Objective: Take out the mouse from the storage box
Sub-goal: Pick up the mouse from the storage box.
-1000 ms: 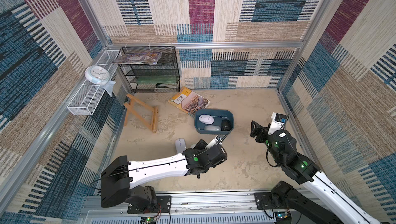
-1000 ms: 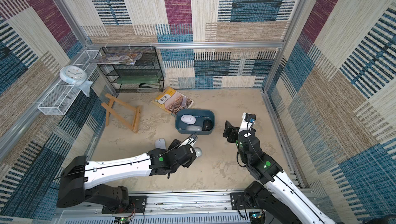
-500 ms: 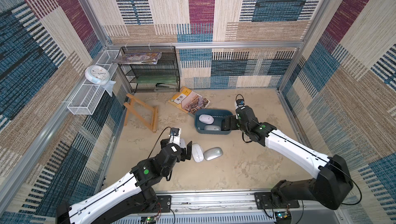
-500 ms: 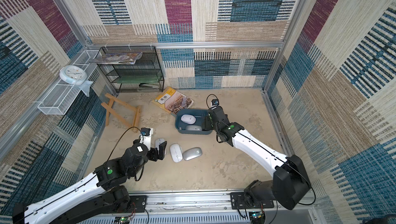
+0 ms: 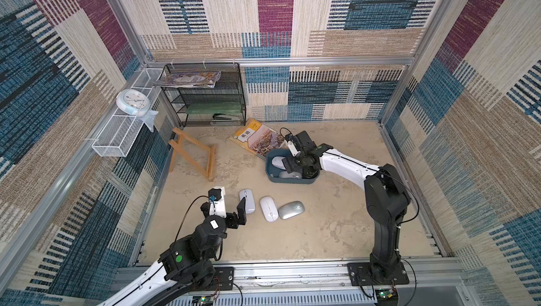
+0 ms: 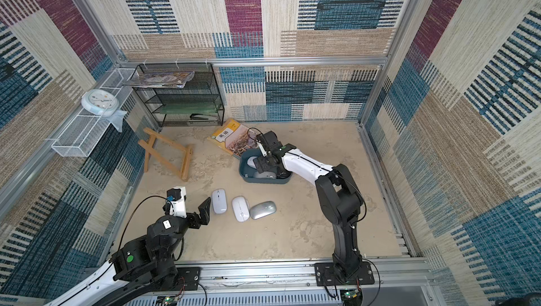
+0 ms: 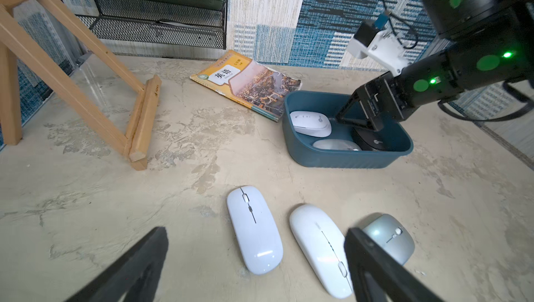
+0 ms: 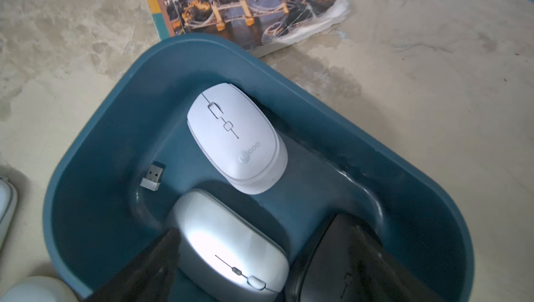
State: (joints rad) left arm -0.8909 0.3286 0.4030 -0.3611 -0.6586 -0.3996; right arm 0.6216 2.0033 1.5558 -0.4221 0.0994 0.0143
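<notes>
Three mice lie out on the surface; three sit in the box; right hand spread around the silver mouse there, not yet gripping; left hand released, empty.

Arms moving left
Left claw is pulling back toward 7 o'clock, leaving the silver mouse on the bench; right claw is reaching into the storage box toward 9 o'clock.
</notes>
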